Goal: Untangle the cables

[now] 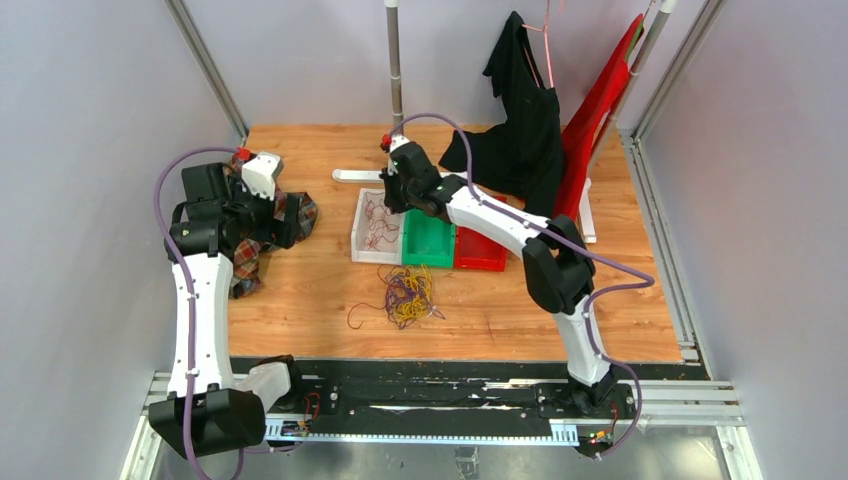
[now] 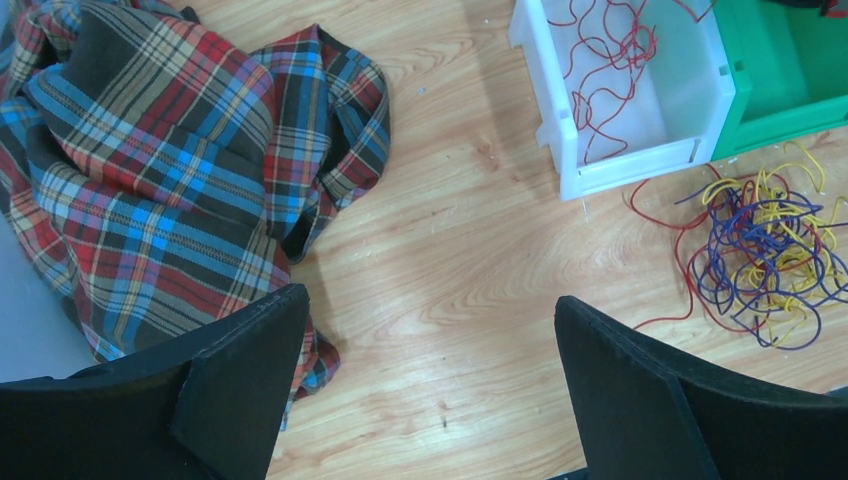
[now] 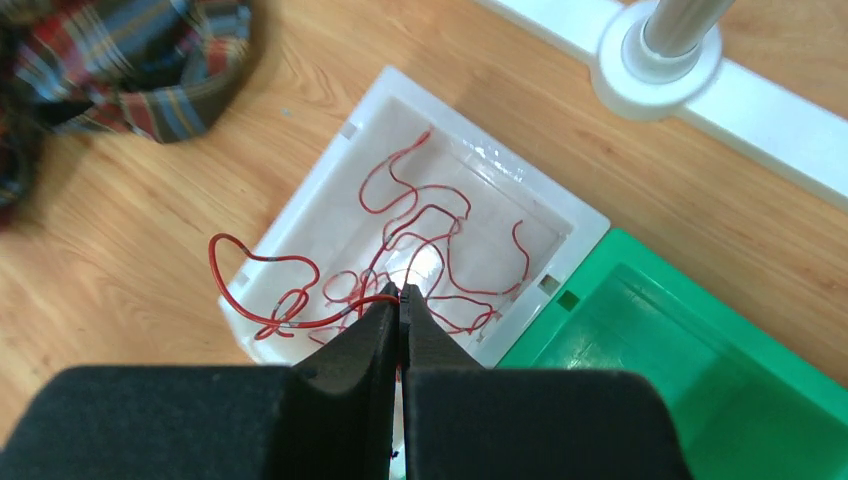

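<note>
I log the right tool pinched shut on a red cable over the white bin, the left tool wide open and empty, and the remaining cables tangled on the desk near-side of the bin.

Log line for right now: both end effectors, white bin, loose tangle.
right end effector: shut on red cable over white bin | left end effector: open, empty, above table | tangle: yellow, blue, red, on table near white bin

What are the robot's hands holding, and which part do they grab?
The right gripper pinches a red cable, seemingly near its end, over the white bin. The left gripper is open, empty.
</note>
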Tool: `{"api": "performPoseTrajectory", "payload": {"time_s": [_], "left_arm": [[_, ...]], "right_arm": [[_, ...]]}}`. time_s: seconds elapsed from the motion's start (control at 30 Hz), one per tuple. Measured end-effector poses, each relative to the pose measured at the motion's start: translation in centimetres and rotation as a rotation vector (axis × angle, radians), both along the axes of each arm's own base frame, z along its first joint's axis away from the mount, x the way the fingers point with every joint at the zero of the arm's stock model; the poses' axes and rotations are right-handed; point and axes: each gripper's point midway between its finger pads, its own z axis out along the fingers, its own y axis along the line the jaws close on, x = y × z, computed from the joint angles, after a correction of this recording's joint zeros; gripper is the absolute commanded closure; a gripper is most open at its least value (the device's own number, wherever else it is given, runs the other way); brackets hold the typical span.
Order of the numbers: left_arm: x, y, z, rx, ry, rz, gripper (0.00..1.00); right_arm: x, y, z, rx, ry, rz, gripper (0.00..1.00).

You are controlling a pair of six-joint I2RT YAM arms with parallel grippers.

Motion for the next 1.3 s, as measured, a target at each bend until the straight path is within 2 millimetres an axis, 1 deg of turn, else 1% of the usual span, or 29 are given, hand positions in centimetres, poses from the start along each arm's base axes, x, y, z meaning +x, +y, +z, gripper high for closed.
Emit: {"api": "performPoseTrajectory", "payload": {"time_s": [0.07, 0.23, 0.27, 0.3, 0.37, 0.4, 0.43, 0.47, 0.5, 0.53, 0.63, 0.73, 0.87, 0.93, 1.0, 1.03, 1.07, 1.1, 1.17, 1.2, 1.27, 1.3], "left_arm": [[0.0, 0.0, -0.2, -0.002, 0.01, -0.004, 0.02], [-0.1, -0.2, -0.5, -0.003, 0.02, -0.016, 0.02], [-0.2, -0.2, -0.5, -0.002, 0.021, -0.022, 0.02], [-0.2, -0.3, -0.5, -0.001, 0.023, -0.029, 0.02], [-0.5, -0.5, -0.7, -0.003, 0.032, -0.047, 0.02], [-0.7, -0.7, -0.8, -0.004, 0.038, -0.058, 0.02], [-0.8, -0.8, -0.9, -0.005, 0.044, -0.071, 0.02], [-1.0, -1.0, -1.1, -0.006, 0.052, -0.085, 0.02], [-1.2, -1.1, -1.2, -0.007, 0.058, -0.098, 0.02], [-1.4, -1.3, -1.4, -0.007, 0.066, -0.113, 0.02], [-1.9, -1.8, -1.8, -0.009, 0.084, -0.161, 0.02], [-2.6, -2.4, -2.9, -0.005, 0.107, -0.216, 0.02], [-3.8, -4.0, -4.9, 0.006, 0.166, -0.307, 0.02], [-4.1, -4.4, -5.0, 0.001, 0.176, -0.326, 0.01], [-4.1, -4.4, -5.0, 0.002, 0.176, -0.33, 0.02], [-4.2, -4.4, -5.0, 0.002, 0.176, -0.332, 0.02], [-4.2, -4.5, -5.0, 0.002, 0.173, -0.338, 0.02], [-4.2, -4.6, -5.0, 0.004, 0.17, -0.347, 0.02], [-4.3, -5.2, -5.3, 0.011, 0.168, -0.378, 0.02], [-4.7, -5.8, -5.9, 0.018, 0.177, -0.409, 0.02], [-5.7, -7.3, -7.2, 0.024, 0.208, -0.485, 0.02], [-6.3, -8.0, -7.9, 0.026, 0.227, -0.526, 0.01]], "right_arm": [[-0.2, 0.1, -1.4, -0.052, 0.015, 0.009, 0.99], [0.3, 1.0, -4.4, -0.161, 0.017, 0.027, 0.99], [0.3, 1.0, -5.0, -0.182, 0.017, 0.032, 0.96], [0.3, 1.0, -5.5, -0.199, 0.02, 0.035, 0.89], [0.1, 0.9, -6.4, -0.229, 0.029, 0.039, 0.71], [0.0, 0.6, -6.7, -0.249, 0.031, 0.044, 0.59], [-0.2, 0.4, -6.9, -0.257, 0.04, 0.045, 0.54], [-0.2, 0.4, -6.8, -0.259, 0.038, 0.051, 0.43], [-0.3, 0.4, -6.5, -0.257, 0.034, 0.052, 0.39], [-0.3, 0.4, -6.3, -0.257, 0.034, 0.052, 0.37], [-0.4, 0.4, -4.8, -0.243, 0.02, 0.061, 0.36], [-0.5, 0.3, -2.6, -0.222, -0.007, 0.064, 0.38], [-0.7, 0.1, 1.7, -0.169, -0.066, 0.064, 0.39], [-0.8, 0.0, 3.7, -0.141, -0.099, 0.063, 0.39], [-0.8, 0.0, 5.0, -0.117, -0.123, 0.064, 0.4], [-0.7, 0.2, 5.4, -0.106, -0.133, 0.065, 0.46], [-0.7, 0.4, 5.6, -0.095, -0.138, 0.07, 0.49], [-0.8, 0.6, 5.5, -0.087, -0.134, 0.076, 0.5], [-1.0, 0.8, 5.1, -0.081, -0.124, 0.09, 0.47], [-1.1, 0.9, 4.8, -0.077, -0.118, 0.096, 0.45], [-2.2, 0.4, 3.6, -0.07, -0.094, 0.108, 0.41], [-3.3, -0.6, 2.6, -0.077, -0.068, 0.109, 0.41]]}}
